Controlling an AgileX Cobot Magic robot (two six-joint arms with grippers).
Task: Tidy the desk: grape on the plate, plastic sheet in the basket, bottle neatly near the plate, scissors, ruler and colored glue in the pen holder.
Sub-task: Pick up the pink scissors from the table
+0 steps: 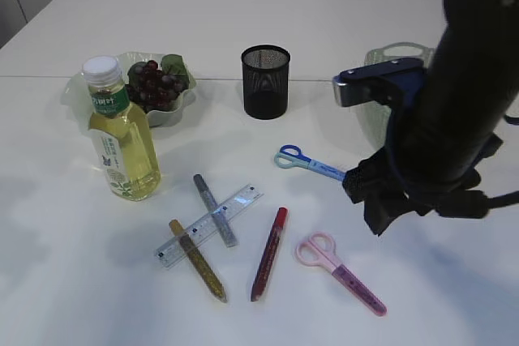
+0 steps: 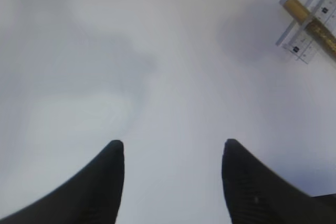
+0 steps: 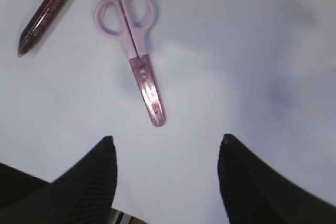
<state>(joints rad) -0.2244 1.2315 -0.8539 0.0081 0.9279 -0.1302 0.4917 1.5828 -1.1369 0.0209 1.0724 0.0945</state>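
Note:
Grapes lie on the pale green plate at the back left. The bottle of yellow drink stands upright in front of the plate. The black mesh pen holder stands at the back centre. Blue scissors, pink scissors, a clear ruler and silver, gold and red glue sticks lie on the table. My right gripper is open and empty, above the table near the pink scissors. My left gripper is open over bare table. No plastic sheet shows.
A translucent basket stands at the back right, mostly hidden behind my right arm. The silver and gold glue sticks lie across the ruler; its end and the gold stick show in the left wrist view. The red stick lies left of the pink scissors.

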